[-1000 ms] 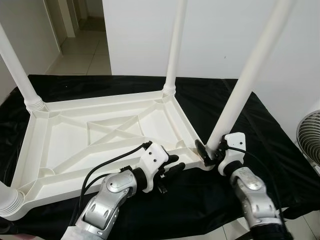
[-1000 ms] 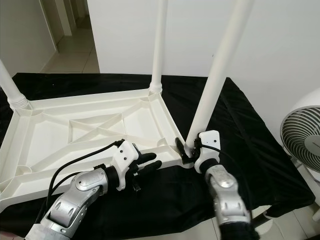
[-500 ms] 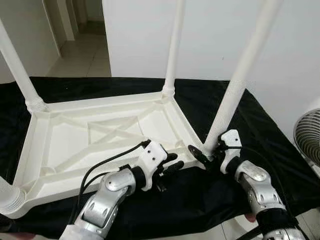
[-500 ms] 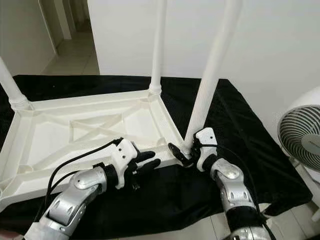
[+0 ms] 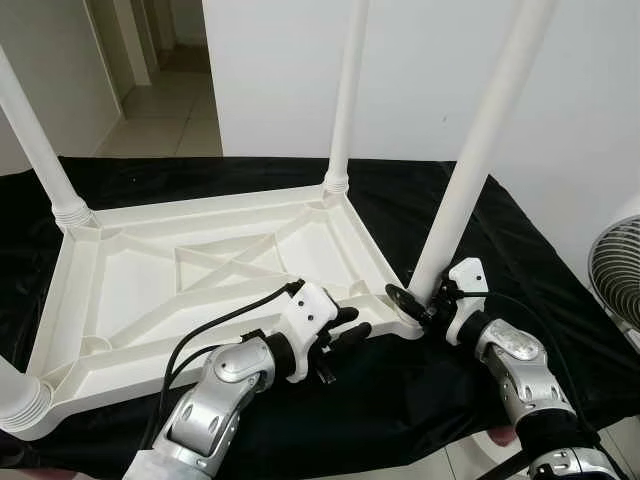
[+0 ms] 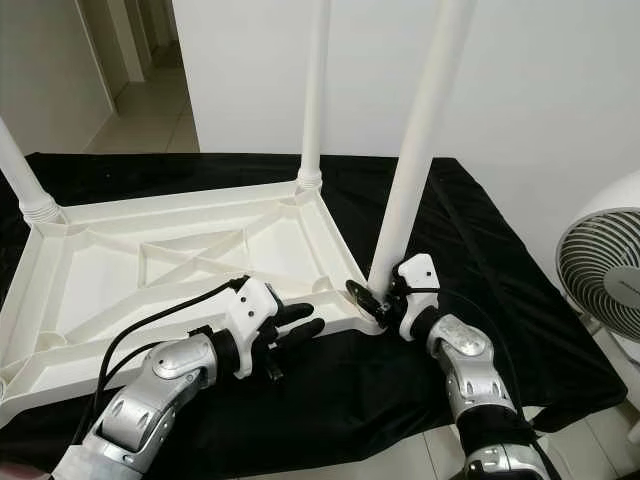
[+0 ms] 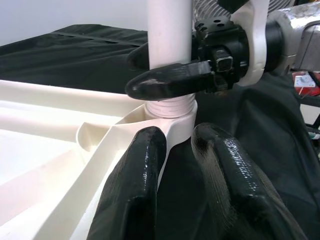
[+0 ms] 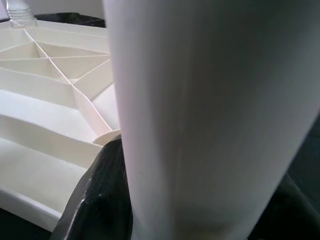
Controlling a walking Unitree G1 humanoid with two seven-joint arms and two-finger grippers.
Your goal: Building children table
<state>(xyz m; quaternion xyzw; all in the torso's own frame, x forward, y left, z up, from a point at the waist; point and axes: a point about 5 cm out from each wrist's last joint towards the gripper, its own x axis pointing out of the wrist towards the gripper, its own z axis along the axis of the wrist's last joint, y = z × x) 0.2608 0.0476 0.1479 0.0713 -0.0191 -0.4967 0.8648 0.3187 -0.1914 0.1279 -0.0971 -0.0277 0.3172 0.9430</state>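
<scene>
Right gripper (image 6: 385,297) clamps the base of the near leg (image 6: 415,150) to seat it in the upturned tabletop (image 5: 200,290) on the black cloth (image 5: 480,230), while left gripper (image 5: 348,328), fingers parted, hovers empty by the rim.

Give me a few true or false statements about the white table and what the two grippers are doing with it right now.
1. The white table lies upside down on a black cloth. True.
2. The right gripper is closed around the base of a table leg. True.
3. The left gripper grips a leg as well. False: its fingers are parted and empty, near the table's corner rim.
4. A fan stands on the robot's left. False: it is on the right.
5. The far right corner has no leg. False: a leg stands there.
</scene>
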